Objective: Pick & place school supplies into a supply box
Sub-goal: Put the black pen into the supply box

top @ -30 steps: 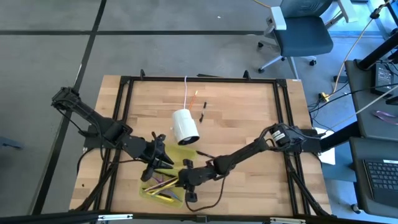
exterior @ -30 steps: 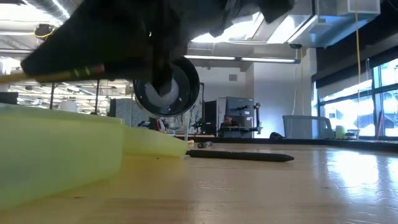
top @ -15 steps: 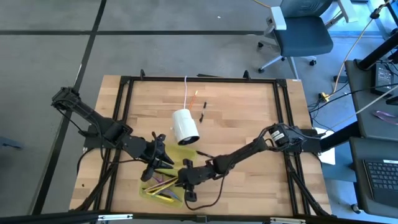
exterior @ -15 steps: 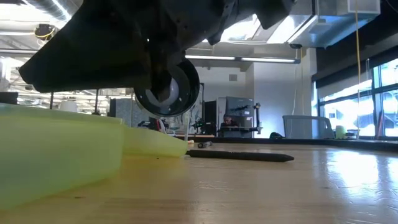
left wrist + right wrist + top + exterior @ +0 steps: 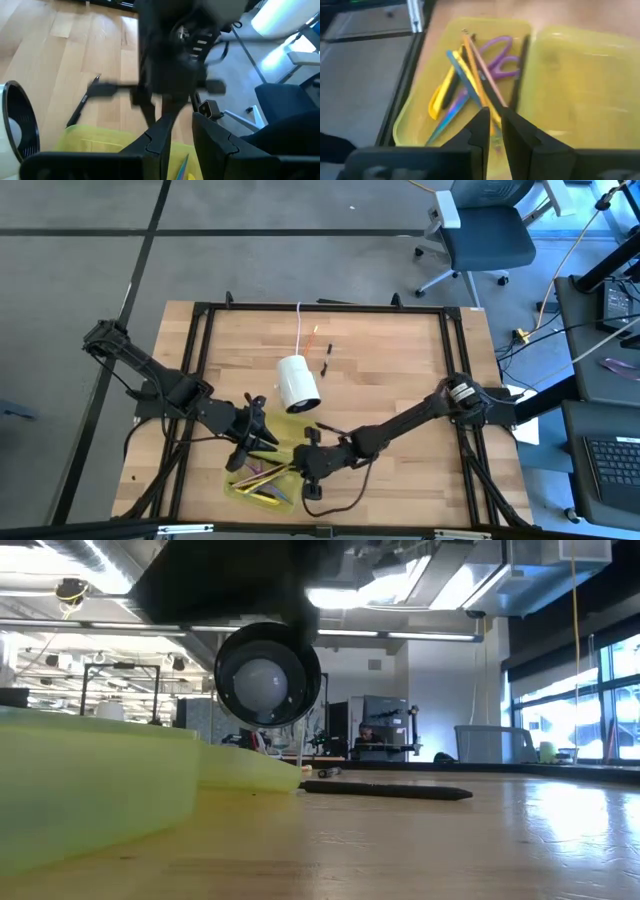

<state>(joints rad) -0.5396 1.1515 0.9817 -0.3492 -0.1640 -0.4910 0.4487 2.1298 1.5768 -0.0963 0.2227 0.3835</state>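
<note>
1. The flat translucent yellow-green plastic supply box lies open at the counter's near edge, holding purple-handled scissors, a yellow marker and several pencils.
2. The right pincer hovers above it, clenched and empty; whether the left pincer beside the box grips anything, I cannot tell.
3. A black pen and small pieces farther off remain on the counter, so the job looks mostly done.

A white cylinder on a cord hangs above the table; an office chair stands beyond.
</note>
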